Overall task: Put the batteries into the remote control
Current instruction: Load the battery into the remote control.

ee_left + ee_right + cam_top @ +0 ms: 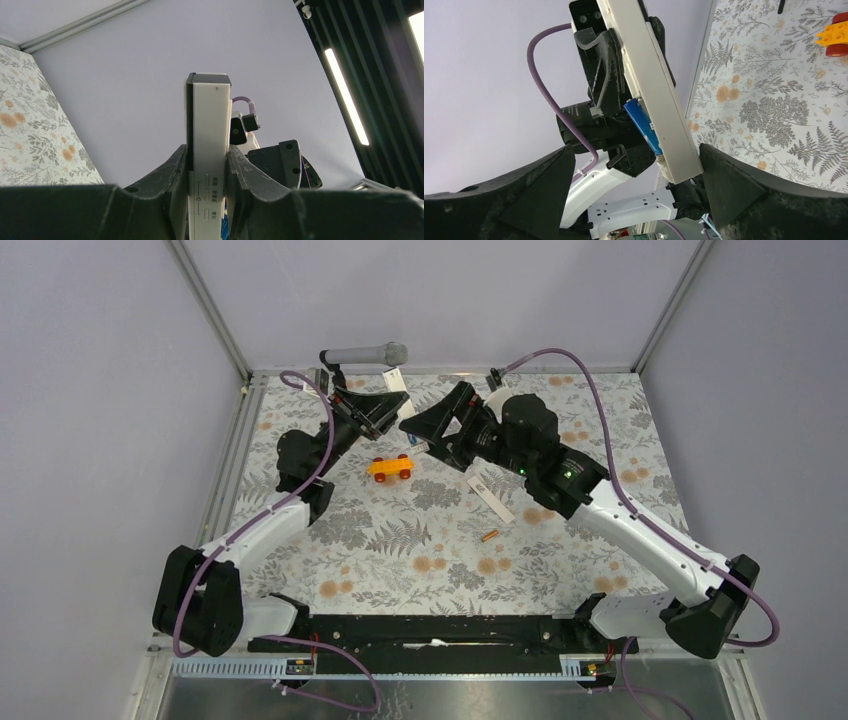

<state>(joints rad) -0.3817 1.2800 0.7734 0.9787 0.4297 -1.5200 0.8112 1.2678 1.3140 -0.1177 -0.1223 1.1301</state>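
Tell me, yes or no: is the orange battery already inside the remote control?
No, the orange battery lies on the table beside the back cover, apart from the remote control held in the left gripper.

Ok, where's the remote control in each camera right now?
Top external: remote control at far centre, raised in the left gripper.
Left wrist: remote control dead centre, upright between the fingers.
Right wrist: remote control upper middle, running diagonally, blue battery against it.
Shared landmark: the left gripper clamped on it, visible in all three.
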